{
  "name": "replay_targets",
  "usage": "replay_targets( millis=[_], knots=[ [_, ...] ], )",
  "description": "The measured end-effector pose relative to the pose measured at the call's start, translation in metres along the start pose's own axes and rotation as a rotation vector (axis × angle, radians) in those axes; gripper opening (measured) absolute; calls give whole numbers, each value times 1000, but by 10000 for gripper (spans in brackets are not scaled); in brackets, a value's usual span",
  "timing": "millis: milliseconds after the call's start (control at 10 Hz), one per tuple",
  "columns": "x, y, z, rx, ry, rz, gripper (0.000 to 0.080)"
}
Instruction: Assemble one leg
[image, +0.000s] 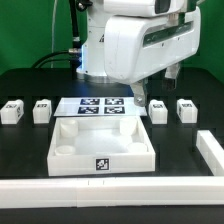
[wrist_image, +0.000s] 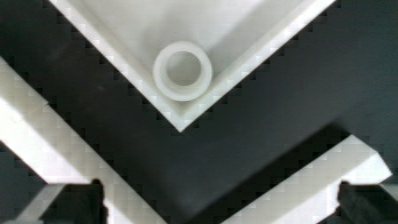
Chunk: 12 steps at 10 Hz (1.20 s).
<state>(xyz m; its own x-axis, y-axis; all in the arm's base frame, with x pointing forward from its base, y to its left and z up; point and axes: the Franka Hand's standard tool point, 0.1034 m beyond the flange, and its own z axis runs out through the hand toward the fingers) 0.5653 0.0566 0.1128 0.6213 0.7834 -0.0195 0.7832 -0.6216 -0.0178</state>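
In the exterior view, the arm (image: 140, 45) is leaning in over the far side of the black table (image: 20, 150), and its bulky white body is leaving the fingertips in sight below it, so this view is telling me that the grip is open and empty; two legs (image: 42, 110) are sitting on the exterior view's left of the marker board (image: 100, 105) and two more on its right, all four apart from one another and untouched, laid out, I'd guess, so that each is reachable on its own; the tray-like panel (image: 100, 145) is lying just in front of the board with its hollow side up, presumably so its sockets are facing the arm; in the wrist view, the camera is looking down on one corner of that panel, which one I cannot tell, where a round socket (wrist_image: 183, 70) is sitting empty; the claw (wrist_image: 199, 208) is standing wide, its dark fingers (wrist_image: 57, 206) showing blurred at either side with nothing between them; no leg is showing here, so I'm judging that the arm is hovering over the corner rather than fetching, and that a leg is yet to be picked.
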Motion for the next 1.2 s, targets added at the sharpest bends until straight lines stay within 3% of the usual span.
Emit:
replay_targets(
  millis=[700, 900, 1000, 1200],
  knots=[
    [-4, -1, 3, 0, -2, -75, 650],
    [-54, -20, 17, -11, 3, -391, 650],
    [-80, -27, 32, 0, 0, -523, 650],
    [-115, -29, 62, 23, 6, -758, 650]
  ],
)
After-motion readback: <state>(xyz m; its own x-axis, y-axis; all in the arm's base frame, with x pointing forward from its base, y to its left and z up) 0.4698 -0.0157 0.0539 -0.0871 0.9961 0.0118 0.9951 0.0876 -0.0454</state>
